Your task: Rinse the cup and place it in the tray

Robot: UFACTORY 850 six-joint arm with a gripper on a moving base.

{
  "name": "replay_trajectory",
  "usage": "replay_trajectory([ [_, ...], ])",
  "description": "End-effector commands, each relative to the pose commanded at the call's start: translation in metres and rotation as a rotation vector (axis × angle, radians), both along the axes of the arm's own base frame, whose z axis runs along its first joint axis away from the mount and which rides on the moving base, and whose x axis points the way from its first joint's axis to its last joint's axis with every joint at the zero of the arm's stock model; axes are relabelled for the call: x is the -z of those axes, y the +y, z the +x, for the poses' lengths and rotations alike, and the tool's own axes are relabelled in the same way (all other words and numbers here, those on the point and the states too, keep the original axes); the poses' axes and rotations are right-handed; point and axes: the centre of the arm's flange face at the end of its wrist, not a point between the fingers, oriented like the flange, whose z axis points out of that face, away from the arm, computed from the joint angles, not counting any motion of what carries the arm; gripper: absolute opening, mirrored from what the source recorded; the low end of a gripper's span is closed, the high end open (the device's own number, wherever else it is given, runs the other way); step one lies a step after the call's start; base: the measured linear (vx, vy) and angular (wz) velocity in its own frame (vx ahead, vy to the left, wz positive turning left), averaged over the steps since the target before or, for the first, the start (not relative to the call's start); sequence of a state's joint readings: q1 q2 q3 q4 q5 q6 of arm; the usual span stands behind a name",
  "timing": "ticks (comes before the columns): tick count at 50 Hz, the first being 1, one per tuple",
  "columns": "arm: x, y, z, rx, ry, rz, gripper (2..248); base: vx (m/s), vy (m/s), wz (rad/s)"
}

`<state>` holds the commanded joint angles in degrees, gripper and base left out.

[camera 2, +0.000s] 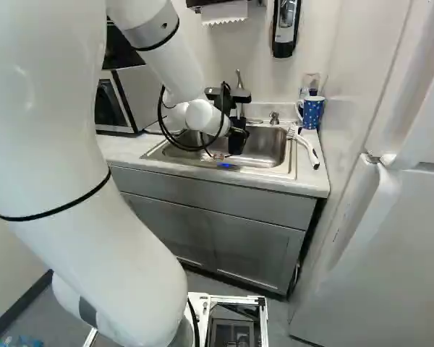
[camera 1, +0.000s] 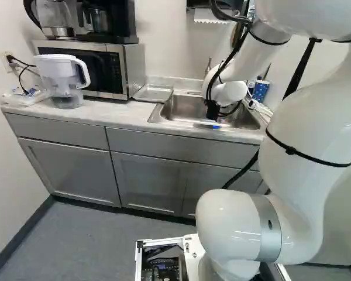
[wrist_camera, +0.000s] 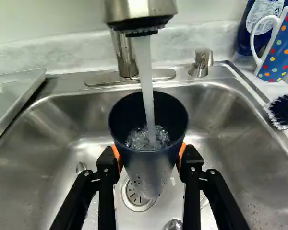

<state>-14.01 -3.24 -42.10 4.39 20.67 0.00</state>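
1. Cup (wrist_camera: 151,160), dark blue, near upright, mouth up; held above sink (wrist_camera: 235,112), water (wrist_camera: 145,72) pouring in.
2. Tray (camera 1: 152,93), shallow, flat on counter (camera 1: 114,111) near its back edge.

There's 1 ea.: cup (wrist_camera: 146,167), tray (camera 1: 154,93), sink (wrist_camera: 225,120), mug (wrist_camera: 282,50), brush (wrist_camera: 284,110), micro. (camera 1: 116,70)

- Bright, fairly even light on walls and table (camera 1: 99,111)
- Dimmer floor (camera 1: 93,246)
- White glare patches on the steel sink (wrist_camera: 43,148)
- Small highlights on the arm (camera 1: 304,123)
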Motion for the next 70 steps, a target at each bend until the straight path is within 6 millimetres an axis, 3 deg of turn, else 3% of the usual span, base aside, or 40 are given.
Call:
replay_trajectory([
  [70, 0.0000, 0.0000, 0.0000, 0.000, 0.000, 0.000, 125, 0.000, 0.000, 0.000],
])
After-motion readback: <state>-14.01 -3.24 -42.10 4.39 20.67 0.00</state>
